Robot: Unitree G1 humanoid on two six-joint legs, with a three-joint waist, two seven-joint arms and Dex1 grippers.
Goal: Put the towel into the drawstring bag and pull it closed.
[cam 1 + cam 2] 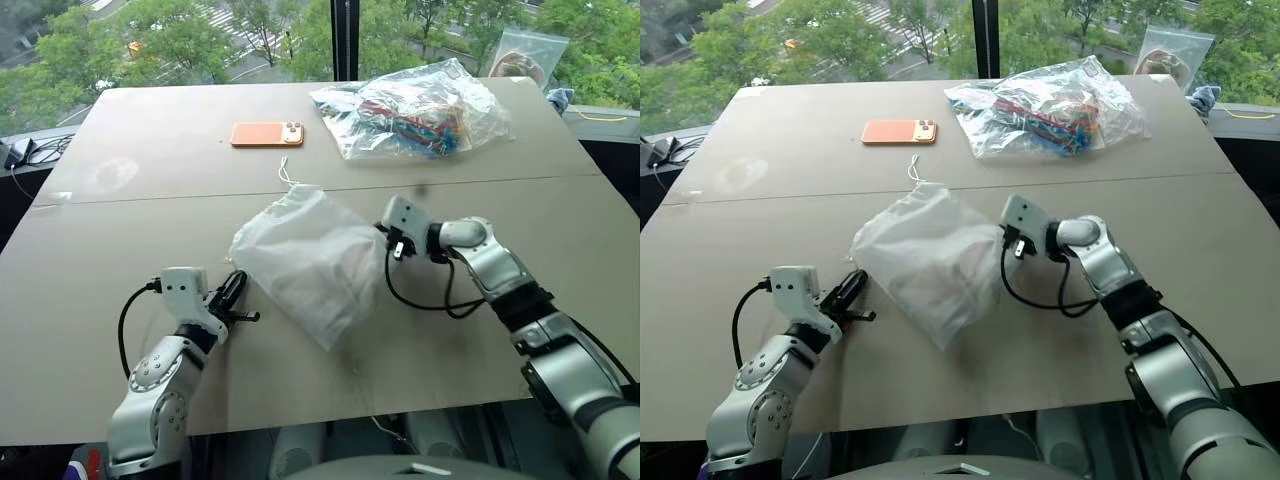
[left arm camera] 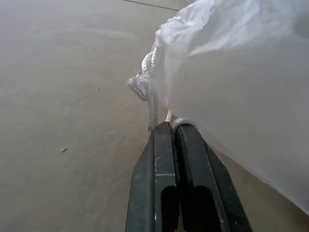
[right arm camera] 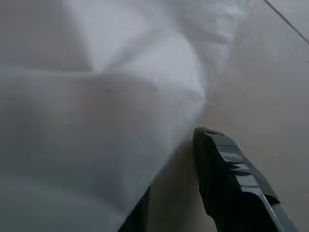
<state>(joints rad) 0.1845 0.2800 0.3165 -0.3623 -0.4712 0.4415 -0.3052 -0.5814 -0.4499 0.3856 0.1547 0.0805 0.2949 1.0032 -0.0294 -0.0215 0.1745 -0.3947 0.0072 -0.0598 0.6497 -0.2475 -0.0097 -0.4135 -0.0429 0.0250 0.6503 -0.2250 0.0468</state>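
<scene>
Towel (image 1: 352, 262): a pale rounded bulk showing faintly through the thin cloth, lying inside the drawstring bag (image 1: 305, 258), so the loading step appears done. The bag rests slantwise at mid-bench, its gathered mouth turned toward the robot's left and its far corner trailing a short white cord tail (image 1: 285, 172) toward the window. In the left wrist view the white cord (image 2: 150, 94) runs from a knot beside the puckered mouth straight into the tips of the left end effector (image 1: 238, 291), whose two black fingers are pressed together and pinch that cord. The right end effector (image 3: 181, 193) sits at the opposite side of the bag; one finger lies on the bench beside the cloth, the other is covered by the fabric, so the fingers stand partly spread and seem to nip the bag's edge, though a firm hold cannot be confirmed. Step in hand, as judged: cinching the mouth. The next move calls for the right end effector to open and swing away from the bag while the left one stays shut on the cord. Farther off, toward the window, lie an orange phone (image 1: 267, 134) and a clear plastic bag of colourful items (image 1: 415, 108), well apart from the work.
</scene>
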